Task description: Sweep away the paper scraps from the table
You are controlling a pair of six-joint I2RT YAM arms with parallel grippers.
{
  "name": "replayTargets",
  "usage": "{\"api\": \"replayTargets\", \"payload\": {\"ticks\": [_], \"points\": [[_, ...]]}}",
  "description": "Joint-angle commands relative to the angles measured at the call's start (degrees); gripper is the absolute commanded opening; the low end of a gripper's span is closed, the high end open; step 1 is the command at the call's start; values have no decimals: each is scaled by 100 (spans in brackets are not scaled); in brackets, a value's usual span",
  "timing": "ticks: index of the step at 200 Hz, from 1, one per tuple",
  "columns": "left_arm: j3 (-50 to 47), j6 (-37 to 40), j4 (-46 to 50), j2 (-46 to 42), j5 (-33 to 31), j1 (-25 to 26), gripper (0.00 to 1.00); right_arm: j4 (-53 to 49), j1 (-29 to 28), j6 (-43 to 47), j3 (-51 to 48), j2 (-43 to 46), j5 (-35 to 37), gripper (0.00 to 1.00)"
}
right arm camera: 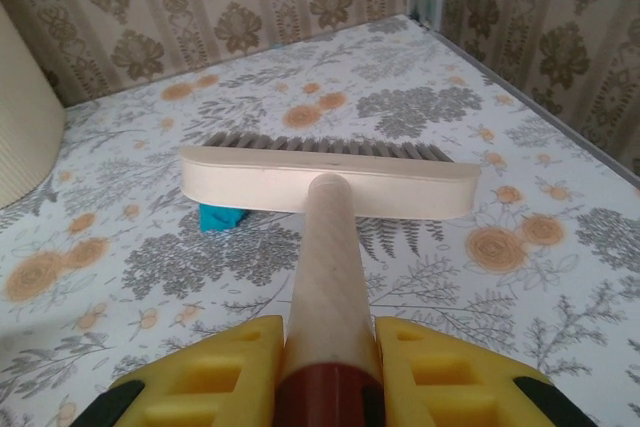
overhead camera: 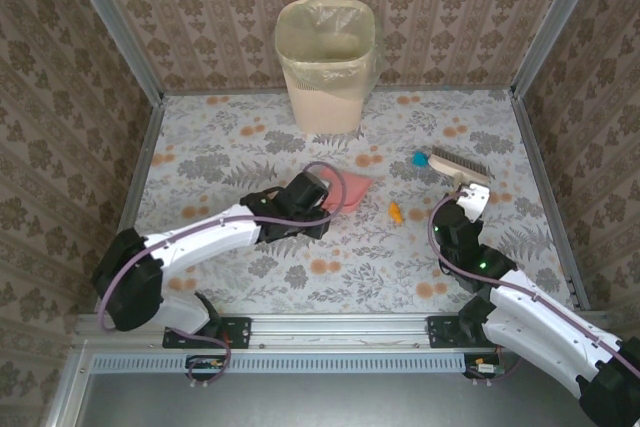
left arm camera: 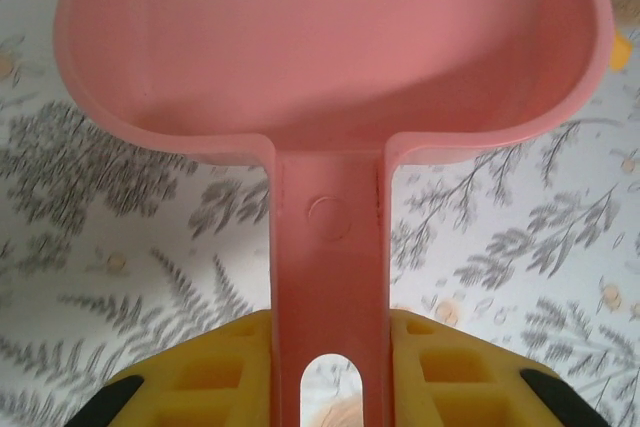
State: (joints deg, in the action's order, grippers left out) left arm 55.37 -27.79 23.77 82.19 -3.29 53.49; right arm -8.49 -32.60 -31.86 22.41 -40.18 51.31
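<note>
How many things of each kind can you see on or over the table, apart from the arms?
Paper scraps: 2, blue and orange
Pink dustpan: 1
Brush: 1
Waste bin: 1
Total: 5

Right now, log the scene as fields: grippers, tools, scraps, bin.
left gripper: shut on dustpan handle; pan empty, low over the table
right gripper: shut on brush handle
blue scrap: at the brush head's left end
orange scrap: on the table between dustpan and right arm
bin: upright, lined, at the far wall
</note>
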Motion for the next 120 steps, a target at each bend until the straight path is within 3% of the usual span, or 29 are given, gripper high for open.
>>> {"api": "replayTargets", "payload": {"ticks": [1,65,120], "points": [[300,227,-175,317,-24,-73,0,-373,76,-454,325,46,541,2],[375,498,80,908,-372,-213,0,-1461,395,-991,1323,-600,-85,0],[525,481,111,1406,-340,-251,0,-2388,1214,-1444,2775,-2171,-1666,0]]}}
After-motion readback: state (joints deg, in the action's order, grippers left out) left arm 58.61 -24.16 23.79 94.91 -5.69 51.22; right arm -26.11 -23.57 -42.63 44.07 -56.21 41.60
